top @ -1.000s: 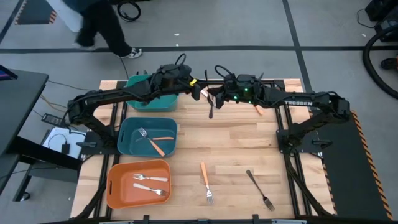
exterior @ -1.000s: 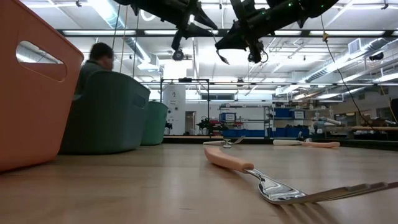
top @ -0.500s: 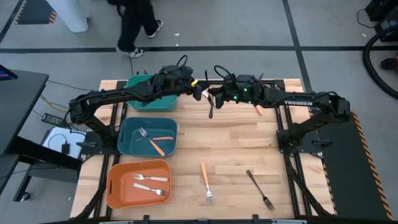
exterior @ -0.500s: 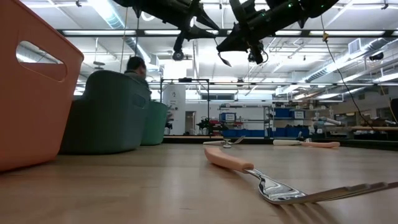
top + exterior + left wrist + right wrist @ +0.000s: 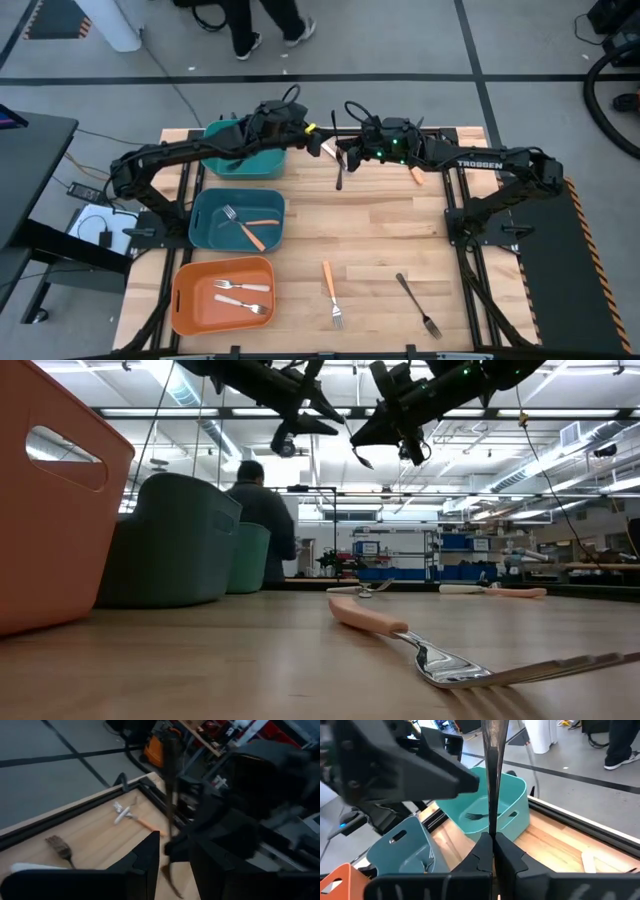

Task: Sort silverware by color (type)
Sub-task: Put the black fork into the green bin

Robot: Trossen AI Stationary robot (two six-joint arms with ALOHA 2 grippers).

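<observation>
The wooden desk (image 5: 380, 225) fills the middle of the high view, and over its upper centre both dark arms reach in toward each other. Three bins run down the left side: a teal bin (image 5: 262, 161) at the top with a black fork (image 5: 476, 816) lying inside it, a second teal bin (image 5: 213, 232) below it holding a silver fork and an orange-handled piece, and an orange bin (image 5: 188, 292) at lower left with two cream-handled forks (image 5: 240, 297). The right hand (image 5: 345, 157) sits just right of upper centre, fingers clenched tight on a black utensil (image 5: 340, 174) that hangs clear of the desk. The left hand (image 5: 312, 143) hovers just to its left, beside the top teal bin, fingers parted and holding nothing. At lower centre an orange-handled fork (image 5: 331, 293) lies on the wood, with a dark fork (image 5: 417, 304) to its right. A further orange-handled piece (image 5: 416, 177) lies at upper right, by the right arm. Up top, a person's legs (image 5: 270, 22) cross the floor beyond the desk.
</observation>
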